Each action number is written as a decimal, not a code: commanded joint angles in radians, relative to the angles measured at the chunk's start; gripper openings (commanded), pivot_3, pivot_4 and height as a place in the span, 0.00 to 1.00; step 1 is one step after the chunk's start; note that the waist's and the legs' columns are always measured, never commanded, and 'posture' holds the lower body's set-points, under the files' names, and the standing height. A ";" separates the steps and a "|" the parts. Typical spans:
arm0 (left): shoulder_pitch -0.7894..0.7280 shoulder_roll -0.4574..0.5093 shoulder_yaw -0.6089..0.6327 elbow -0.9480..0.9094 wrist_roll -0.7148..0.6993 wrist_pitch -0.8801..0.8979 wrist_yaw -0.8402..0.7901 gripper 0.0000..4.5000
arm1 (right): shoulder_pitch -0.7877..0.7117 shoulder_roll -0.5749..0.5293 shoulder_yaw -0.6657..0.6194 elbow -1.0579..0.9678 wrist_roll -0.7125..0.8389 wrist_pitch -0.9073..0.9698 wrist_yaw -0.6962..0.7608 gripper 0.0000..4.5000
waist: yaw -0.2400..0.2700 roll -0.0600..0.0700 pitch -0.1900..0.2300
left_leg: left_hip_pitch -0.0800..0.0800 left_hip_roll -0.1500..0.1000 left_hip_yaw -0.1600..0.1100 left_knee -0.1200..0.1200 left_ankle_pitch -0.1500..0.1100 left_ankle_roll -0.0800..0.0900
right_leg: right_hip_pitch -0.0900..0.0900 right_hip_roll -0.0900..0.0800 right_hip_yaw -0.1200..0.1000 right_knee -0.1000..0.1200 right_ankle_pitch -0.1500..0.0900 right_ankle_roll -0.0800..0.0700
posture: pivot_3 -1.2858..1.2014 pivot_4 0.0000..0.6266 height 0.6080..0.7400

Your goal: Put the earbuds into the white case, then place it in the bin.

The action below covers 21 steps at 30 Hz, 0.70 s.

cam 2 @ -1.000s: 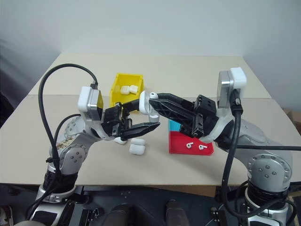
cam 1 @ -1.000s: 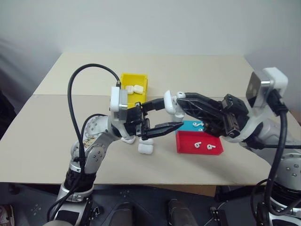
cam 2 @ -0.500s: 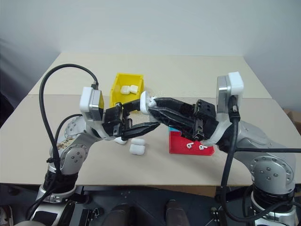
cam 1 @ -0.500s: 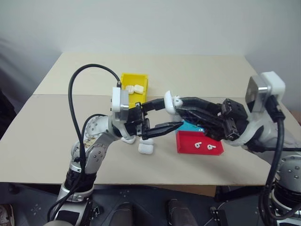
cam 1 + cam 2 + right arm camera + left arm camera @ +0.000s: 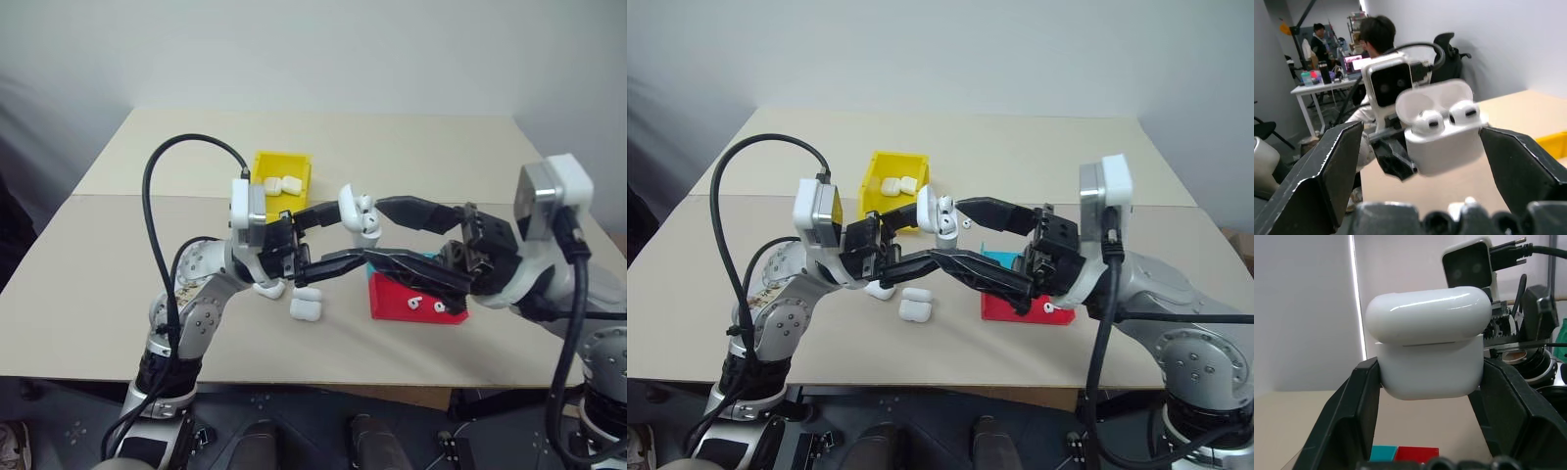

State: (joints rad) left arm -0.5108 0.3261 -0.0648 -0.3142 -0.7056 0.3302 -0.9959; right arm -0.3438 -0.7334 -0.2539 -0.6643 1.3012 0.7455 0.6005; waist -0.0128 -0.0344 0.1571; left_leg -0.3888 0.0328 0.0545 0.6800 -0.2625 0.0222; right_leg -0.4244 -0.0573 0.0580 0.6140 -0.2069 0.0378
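The white case [image 5: 357, 212] sits clamped between the left gripper's [image 5: 1427, 382] fingers above the table [image 5: 411, 147], lid flipped up, two earbuds [image 5: 1429, 121] seated inside (stems hidden). The right gripper [image 5: 377, 232] stands spread wide around it, touching nothing. The bin [image 5: 283, 163] lies behind.

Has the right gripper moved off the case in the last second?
Yes. The right gripper has opened and now stands spread around the white case, touching nothing; the left gripper stays shut on the case.
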 commanded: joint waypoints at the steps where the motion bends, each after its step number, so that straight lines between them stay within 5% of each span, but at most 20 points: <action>1: -0.020 -0.010 -0.007 -0.008 0.015 -0.025 0.002 0.62 | -0.012 -0.046 -0.051 -0.013 0.003 -0.023 0.042 0.96 | 0.000 0.000 0.000 | 0.000 0.000 0.000 0.000 0.000 0.000 | 0.000 0.000 0.000 0.000 0.000 0.000 | 0.52 0.24 1.00; 3: -0.019 -0.016 -0.010 0.003 0.024 -0.026 0.007 0.62 | -0.041 -0.081 -0.057 0.017 -0.025 -0.026 0.059 0.88 | -0.002 0.000 0.000 | 0.000 0.000 0.000 0.000 0.000 0.000 | 0.000 0.000 0.000 0.000 0.000 0.000 | 0.52 0.24 1.00; 10: -0.044 -0.031 -0.033 0.082 0.061 -0.053 -0.033 0.62 | -0.333 -0.223 0.025 0.211 -0.184 -0.028 0.239 0.35 | -0.002 0.000 0.000 | 0.001 0.000 0.001 0.001 0.000 0.000 | 0.000 0.001 0.001 0.000 0.001 0.000 | 0.52 0.24 1.00; 15: -0.070 -0.061 -0.058 0.145 0.099 -0.085 -0.049 0.62 | -0.625 -0.198 0.245 0.316 -0.372 0.006 0.301 0.01 | -0.006 0.001 0.000 | 0.000 0.000 0.003 0.000 0.000 0.000 | -0.002 0.000 0.002 -0.001 0.001 0.000 | 0.52 0.24 1.00; 21: -0.065 -0.077 -0.056 0.148 0.114 -0.095 -0.041 0.62 | -0.802 -0.131 0.443 0.326 -0.598 -0.020 0.357 0.01 | -0.001 0.001 0.000 | -0.004 0.001 0.003 -0.001 0.000 0.001 | -0.007 0.000 0.001 -0.001 0.001 0.000 | 0.52 0.24 1.00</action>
State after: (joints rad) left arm -0.5669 0.2553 -0.1322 -0.1457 -0.5905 0.2603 -1.0400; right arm -1.1064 -0.8671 0.1823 -0.3315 0.7545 0.7501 0.9262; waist -0.0139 -0.0335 0.1567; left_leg -0.3951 0.0332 0.0576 0.6795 -0.2628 0.0229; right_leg -0.4331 -0.0578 0.0592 0.6135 -0.2060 0.0376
